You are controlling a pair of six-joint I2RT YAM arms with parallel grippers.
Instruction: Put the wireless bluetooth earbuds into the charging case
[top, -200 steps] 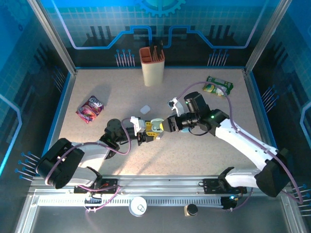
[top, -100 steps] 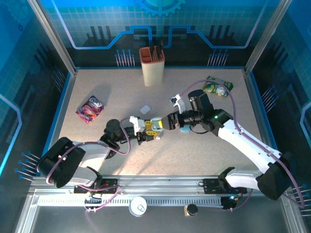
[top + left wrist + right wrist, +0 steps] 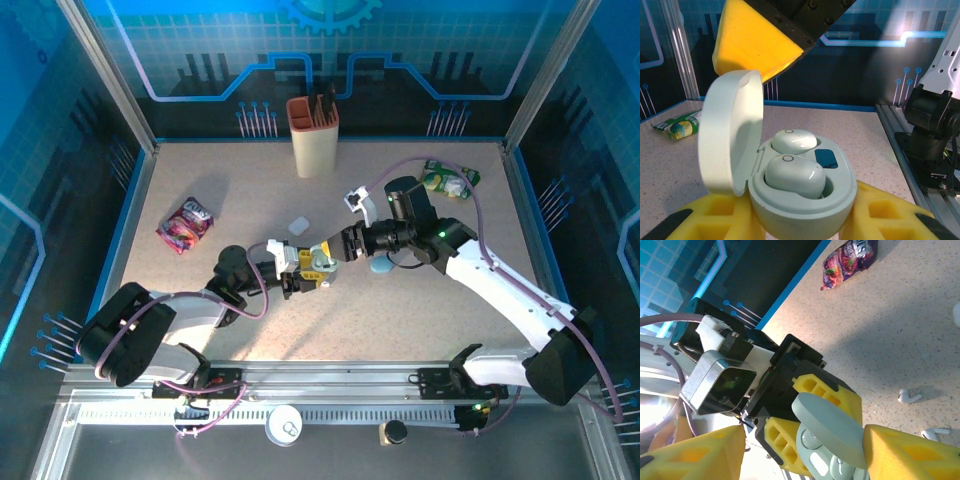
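My left gripper (image 3: 305, 272) is shut on the pale green charging case (image 3: 805, 205), held between its yellow fingers (image 3: 887, 210). The case's lid (image 3: 730, 135) stands open. Two white earbuds (image 3: 792, 175) sit side by side in its wells. My right gripper (image 3: 335, 252) hovers open just over the case, one yellow finger (image 3: 757, 45) above the lid. In the right wrist view the lid (image 3: 832, 427) lies between that gripper's spread fingers (image 3: 910, 450). Two loose white stemmed earbuds (image 3: 910, 396) lie on the table beyond.
A tan holder (image 3: 313, 135) stands at the back centre. A purple snack bag (image 3: 186, 222) lies at the left, a green packet (image 3: 448, 179) at the back right. A small white piece (image 3: 298, 226) and a pale blue case (image 3: 381, 266) lie near the grippers.
My right gripper's jaws have spread wider, and its wrist has shifted slightly towards the back. The left arm and the case have stayed still.
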